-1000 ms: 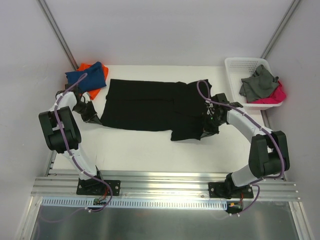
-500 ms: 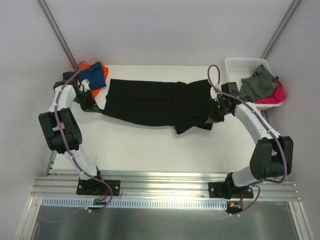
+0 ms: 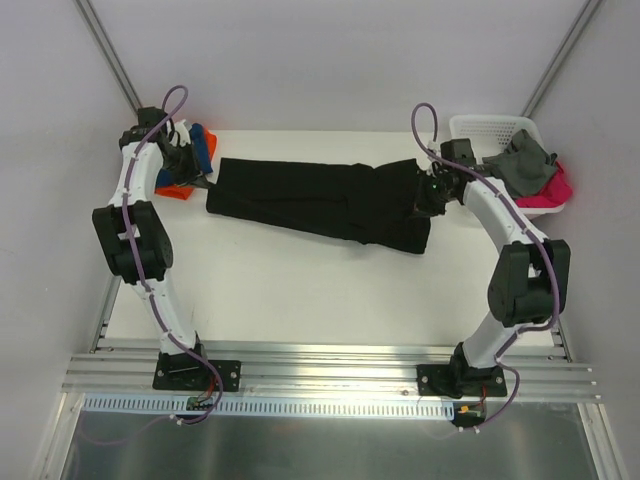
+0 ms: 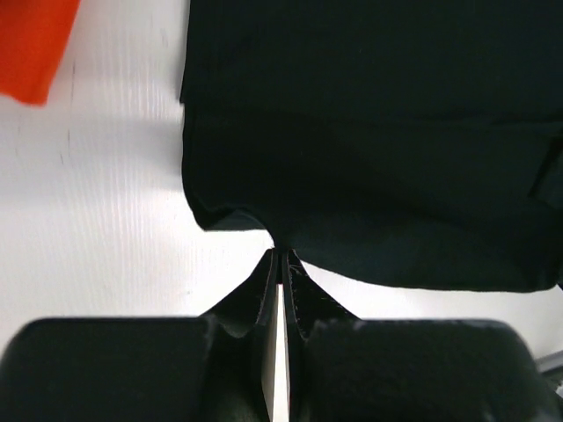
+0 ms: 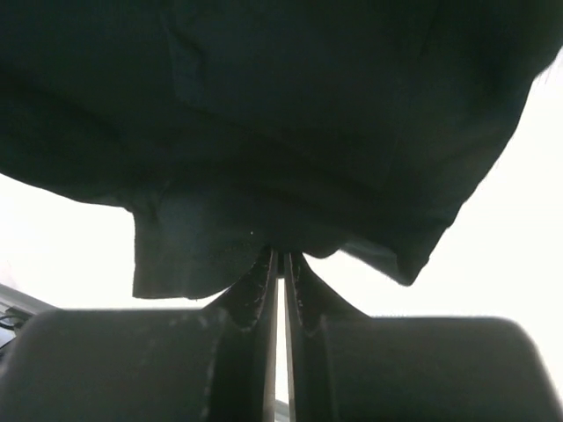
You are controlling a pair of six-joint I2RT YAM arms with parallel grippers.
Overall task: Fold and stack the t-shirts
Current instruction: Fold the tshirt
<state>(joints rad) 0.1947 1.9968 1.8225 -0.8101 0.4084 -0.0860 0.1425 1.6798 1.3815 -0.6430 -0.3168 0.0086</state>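
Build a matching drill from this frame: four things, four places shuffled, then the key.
Things
1. black t-shirt
2. orange t-shirt
3. white basket
4. grey cloth

Places
A. far right corner of the table
B. inside the white basket, next to a pink cloth
C. spread across the table, pinched at its ends by the left gripper and the right gripper
D. far left corner, beside the blue t-shirt

Pairs: 1-C, 2-D, 3-A, 4-B
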